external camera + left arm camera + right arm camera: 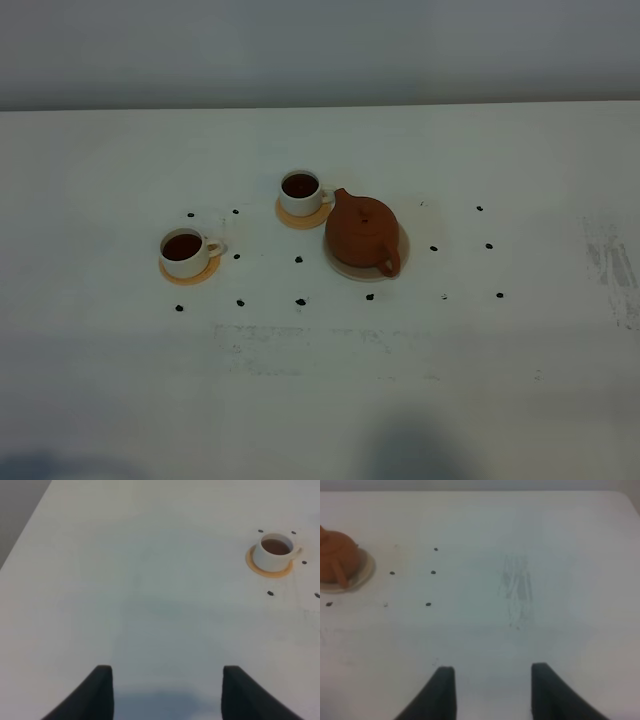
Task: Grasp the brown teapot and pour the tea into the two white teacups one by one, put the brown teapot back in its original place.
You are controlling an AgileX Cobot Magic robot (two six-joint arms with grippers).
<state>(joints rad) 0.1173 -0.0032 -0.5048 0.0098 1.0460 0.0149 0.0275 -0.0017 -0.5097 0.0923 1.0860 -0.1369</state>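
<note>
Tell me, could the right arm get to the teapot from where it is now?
Probably yes. The right gripper is open and empty, and only bare table lies between it and the brown teapot, whose handle faces front.

Teapot [361,233] is a reddish-brown clay colour, sitting on a pale beige disc [340,266]. Both cups [186,253] [301,193] are cream-white with dark brown tea in them, on orange-tan coasters [189,273]. Desk [320,380] is plain white with small black dots [299,260] scattered around and grey scuff marks at the right edge. Fingers [95,695] [442,692] look black.
</note>
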